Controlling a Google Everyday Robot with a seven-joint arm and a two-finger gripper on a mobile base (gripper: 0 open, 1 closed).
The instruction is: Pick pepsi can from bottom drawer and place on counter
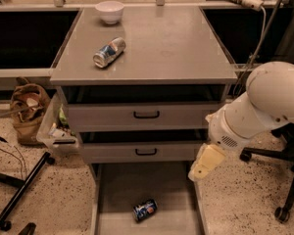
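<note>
The pepsi can (145, 210), dark blue with a round logo, lies on its side on the floor of the open bottom drawer (117, 190), near the front middle. The counter (161, 48) is the broad grey top of the cabinet above. My gripper (206, 162) is the cream-coloured end of the white arm. It hangs over the drawer's right wall, above and to the right of the can, and does not touch it.
A paler silver-white can (109, 52) lies on the counter's left part, and a white bowl (110, 11) stands at its back. Two grey-fronted drawers (146, 115) sit above the bottom one. A bag (27, 106), a plastic bin (54, 131) and black stand legs (19, 192) are on the left. A chair base (284, 180) is on the right.
</note>
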